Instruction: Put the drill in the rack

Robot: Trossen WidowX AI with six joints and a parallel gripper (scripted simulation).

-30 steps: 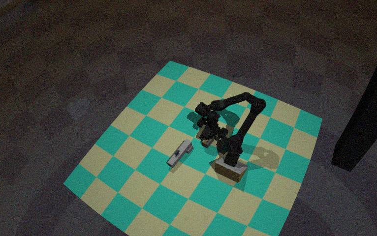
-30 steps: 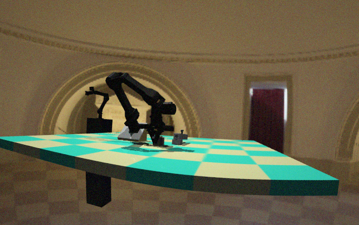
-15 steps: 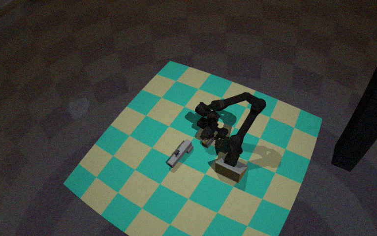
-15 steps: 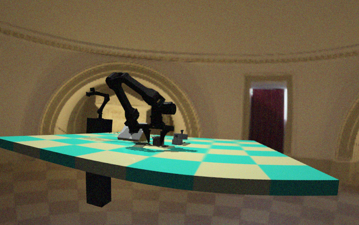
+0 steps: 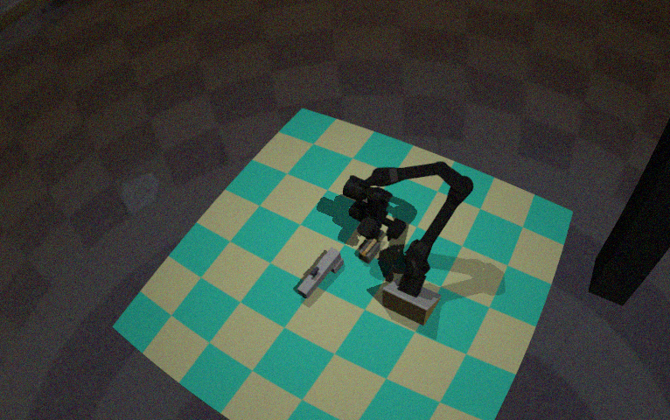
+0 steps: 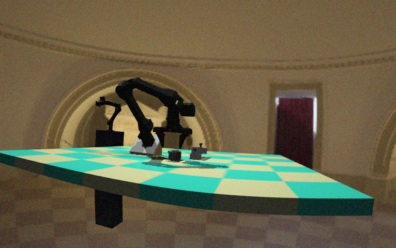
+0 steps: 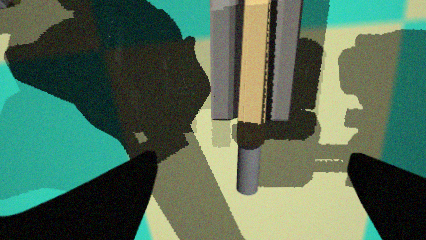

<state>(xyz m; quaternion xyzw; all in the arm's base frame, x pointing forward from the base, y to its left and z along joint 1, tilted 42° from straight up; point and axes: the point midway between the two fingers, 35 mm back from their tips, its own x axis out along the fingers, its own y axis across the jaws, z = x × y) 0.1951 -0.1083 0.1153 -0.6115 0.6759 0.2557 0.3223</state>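
Note:
The drill has a tan body and a grey round bit. It lies lengthwise between the two grey rails of the rack. My gripper is open and empty. It hangs just above the bit end of the drill, with a black finger far out on each side. The grey fixture block with its small dark key stands apart from the rack, to the rack's left in the top view.
The arm's brown base box stands close beside the rack. A tall dark pillar stands off the checkered table. The table's front edge shows in the exterior view.

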